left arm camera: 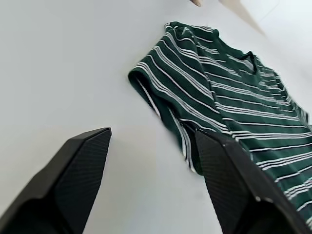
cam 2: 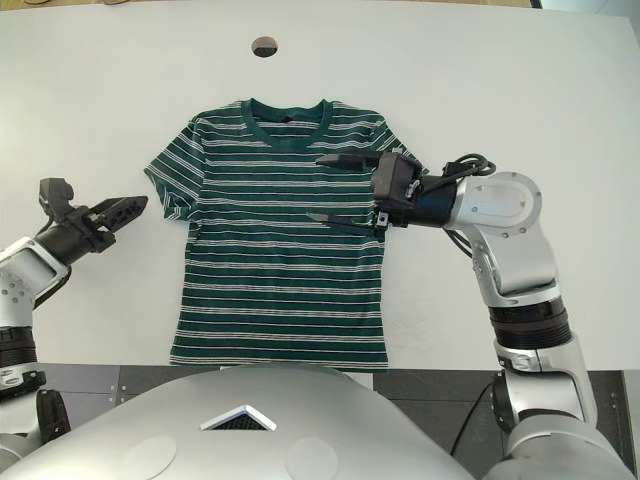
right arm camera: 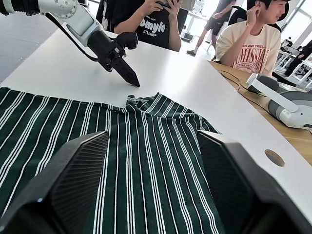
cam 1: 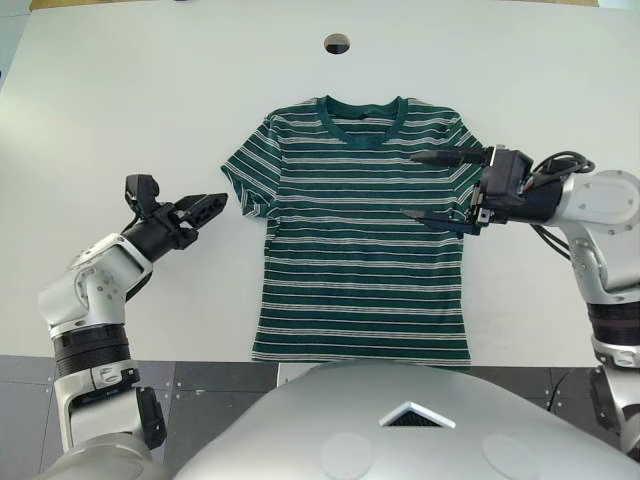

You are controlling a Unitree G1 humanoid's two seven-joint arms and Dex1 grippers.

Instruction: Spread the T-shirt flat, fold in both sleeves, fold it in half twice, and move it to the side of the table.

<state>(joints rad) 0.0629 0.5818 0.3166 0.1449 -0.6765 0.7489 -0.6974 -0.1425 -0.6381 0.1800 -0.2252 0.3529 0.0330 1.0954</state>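
Observation:
The green T-shirt (cam 1: 360, 250) with white stripes lies flat on the white table (cam 1: 120, 100), collar at the far side. Its left sleeve (cam 1: 245, 182) sticks out sideways. My left gripper (cam 1: 212, 208) is open just left of that sleeve, low over bare table, fingers pointing at the sleeve (left arm camera: 161, 92). My right gripper (cam 1: 428, 187) hovers open over the shirt's right chest area with nothing between its fingers. It and its wrist hide part of the right sleeve. The right wrist view looks across the striped cloth (right arm camera: 146, 146) to the left gripper (right arm camera: 129, 78).
A small round hole (cam 1: 337, 43) sits in the table beyond the collar. The table's near edge (cam 1: 150, 358) runs just below the shirt's hem. Bare tabletop lies on both sides of the shirt. A white headset (right arm camera: 282, 105) rests on a wooden desk beyond.

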